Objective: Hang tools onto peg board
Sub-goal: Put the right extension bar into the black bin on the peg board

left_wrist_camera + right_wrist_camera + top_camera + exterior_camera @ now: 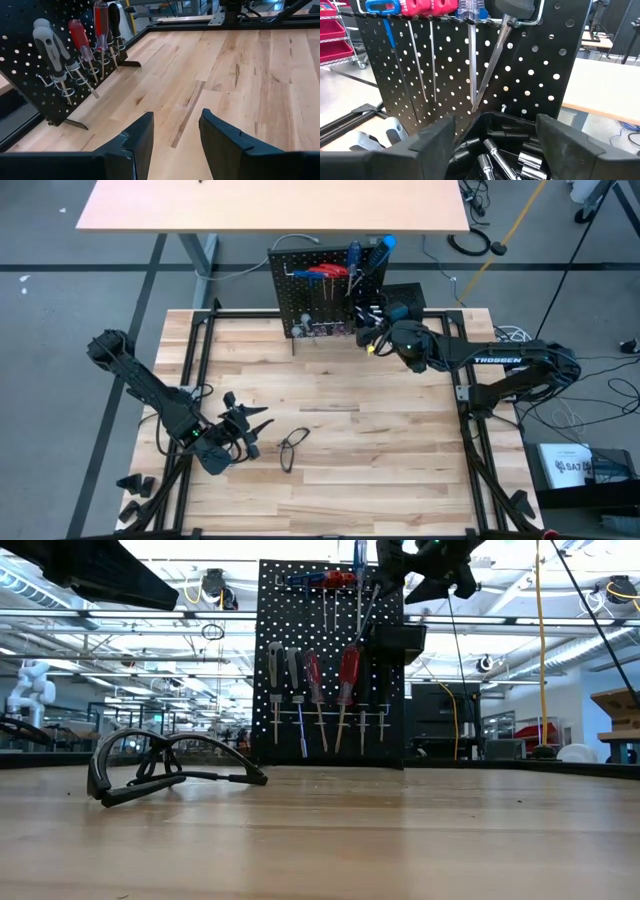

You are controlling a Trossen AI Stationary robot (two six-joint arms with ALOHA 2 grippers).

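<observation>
The peg board (318,292) stands upright at the table's far edge, with screwdrivers hanging in two rows (320,690). In the right wrist view blue (382,6), red (427,6) and clear (470,7) handles hang from the top hooks. A black-handled screwdriver (496,55) hangs aslant beside them. My right gripper (495,140) is open just above the board's black bin (492,122), which holds silver bits (492,162). My left gripper (175,137) waits open near the table's left front (245,425). A pair of black-framed glasses lies flat on the table next to it.
Black frame rails (468,415) run along the table's sides and far edge. A second tan table (270,205) stands beyond the peg board. Bare wood (380,450) lies between the two arms.
</observation>
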